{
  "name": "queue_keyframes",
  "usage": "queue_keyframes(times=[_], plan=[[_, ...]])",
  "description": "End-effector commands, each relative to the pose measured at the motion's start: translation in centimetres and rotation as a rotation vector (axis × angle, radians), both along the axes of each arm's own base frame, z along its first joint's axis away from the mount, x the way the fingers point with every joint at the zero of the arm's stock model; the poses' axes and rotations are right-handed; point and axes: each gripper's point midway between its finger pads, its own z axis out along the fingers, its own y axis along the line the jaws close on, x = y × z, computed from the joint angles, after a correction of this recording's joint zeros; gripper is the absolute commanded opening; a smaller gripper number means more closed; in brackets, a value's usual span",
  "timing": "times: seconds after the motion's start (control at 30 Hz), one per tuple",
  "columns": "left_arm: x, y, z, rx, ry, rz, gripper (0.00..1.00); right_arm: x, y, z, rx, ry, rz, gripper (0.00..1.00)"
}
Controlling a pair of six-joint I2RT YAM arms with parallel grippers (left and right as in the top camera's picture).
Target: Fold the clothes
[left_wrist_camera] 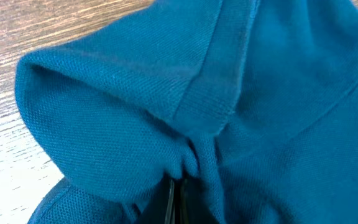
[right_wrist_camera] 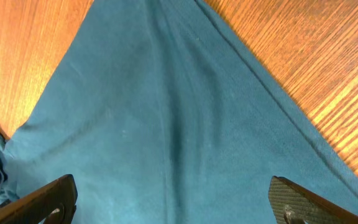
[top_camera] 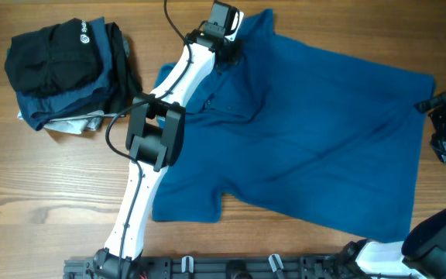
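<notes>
The clothes, a medium-blue polo shirt (top_camera: 316,132), lie spread over the middle and right of the wooden table. My left gripper (top_camera: 229,48) sits at the shirt's far edge near the collar, shut on a pinch of the blue fabric (left_wrist_camera: 191,158); the cloth bunches around the closed jaws in the left wrist view. My right gripper (top_camera: 444,128) hovers at the shirt's right edge. Its fingers (right_wrist_camera: 291,199) stand wide apart above the flat shirt (right_wrist_camera: 166,124), holding nothing.
A pile of folded dark garments (top_camera: 68,74), black with a small white logo on top, sits at the far left. Bare wood (top_camera: 37,201) shows to the left of the shirt. The arm bases line the near table edge.
</notes>
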Motion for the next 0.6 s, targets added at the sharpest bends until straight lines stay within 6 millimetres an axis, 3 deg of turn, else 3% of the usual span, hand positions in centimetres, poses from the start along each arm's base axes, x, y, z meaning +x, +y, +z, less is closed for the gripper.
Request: queue_keyframes(times=[0.0,0.13,0.37,0.43,0.57], plan=[[0.2,3.6,-2.3,0.12,0.025,0.093,0.04,0.5,0.0,1.2,-0.015,-0.036,0.013,0.99],[0.6,4.9,-1.5,0.189,-0.009,0.142,0.04,0.5,0.0,1.2,-0.015,-0.036,0.013,1.0],[2.5,2.5,6.8,0.121,-0.203,0.151,0.06,0.5,0.0,1.2,-0.014,-0.036,0.013,1.0],[2.8,1.9,8.6,0.098,-0.246,0.149,0.09,0.5,0.0,1.2,-0.015,-0.036,0.013,0.99],[3.4,1.1,10.9,0.061,-0.305,0.147,0.04,0.5,0.0,1.2,-0.015,-0.036,0.013,1.0]])
